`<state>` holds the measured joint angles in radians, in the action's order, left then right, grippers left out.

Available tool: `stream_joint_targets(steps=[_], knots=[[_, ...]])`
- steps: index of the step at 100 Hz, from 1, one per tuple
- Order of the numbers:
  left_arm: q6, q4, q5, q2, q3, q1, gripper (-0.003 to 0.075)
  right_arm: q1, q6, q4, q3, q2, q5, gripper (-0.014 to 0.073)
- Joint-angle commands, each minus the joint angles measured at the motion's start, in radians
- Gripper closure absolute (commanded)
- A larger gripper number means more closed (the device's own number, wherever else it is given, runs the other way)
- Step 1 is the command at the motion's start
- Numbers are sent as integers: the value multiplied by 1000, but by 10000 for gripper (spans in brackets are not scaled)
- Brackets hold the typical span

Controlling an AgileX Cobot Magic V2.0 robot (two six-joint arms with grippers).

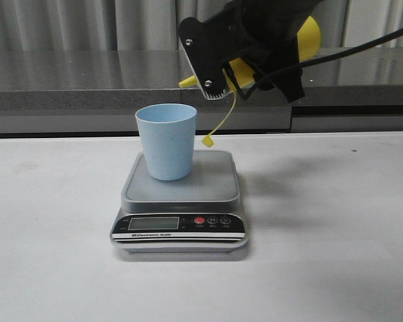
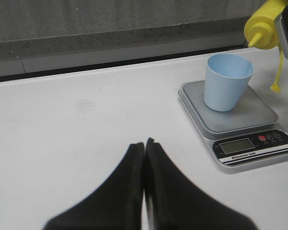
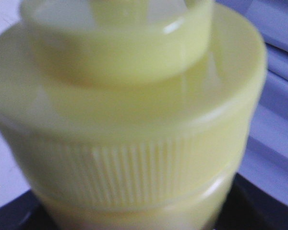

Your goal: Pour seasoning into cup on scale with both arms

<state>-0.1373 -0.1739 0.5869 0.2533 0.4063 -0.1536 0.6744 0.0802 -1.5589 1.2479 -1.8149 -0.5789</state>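
One arm does the work: my right gripper [image 1: 245,50] pinches the seasoning [image 1: 309,33], tipped toward the cup [image 1: 166,141] on the scale [image 1: 181,201]. Left gripper [image 2: 144,143] hangs pressed together, empty. Next I'd bring the nozzle over the rim.

The only lettering stands on the scale [image 1: 180,194], along the lower edge of its black front panel [image 1: 179,228]. In the front view a small white line [image 1: 150,235] there reads roughly "Electronic Scale", with a tiny mark ahead of it that is too small to make out. In the left wrist view the same line [image 2: 243,155] is readable too, up and to the right of the left fingers [image 2: 134,191]. The LCD display [image 1: 153,223] shows no digits. The red button [image 1: 199,221] and the two dark buttons [image 1: 219,221] beside it carry small symbols that cannot be read. The seasoning bottle [image 3: 134,124] bears no print.
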Motion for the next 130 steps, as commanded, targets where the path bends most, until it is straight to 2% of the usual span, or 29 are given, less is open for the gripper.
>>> stream_joint_targets(steps=[1,13,33,54,69,81,97,130], knots=[[10,-11,-74,8,25,1,741,0,-6,-67,33,46,-19,655],[10,-11,-74,8,25,1,741,0,-8,10,33,48,-19,655],[10,-11,-74,8,25,1,741,-13,-8,338,39,62,-2,655],[10,-11,-74,8,25,1,741,-50,-18,621,39,117,110,653],[10,-11,-75,8,25,1,741,-100,-106,730,36,169,171,653],[10,-11,-75,8,25,1,741,-142,-109,840,7,203,242,653],[10,-11,-75,8,25,1,741,-215,-106,972,-96,249,394,653],[10,-11,-75,8,25,1,741,-363,-80,1344,-342,271,906,653]])
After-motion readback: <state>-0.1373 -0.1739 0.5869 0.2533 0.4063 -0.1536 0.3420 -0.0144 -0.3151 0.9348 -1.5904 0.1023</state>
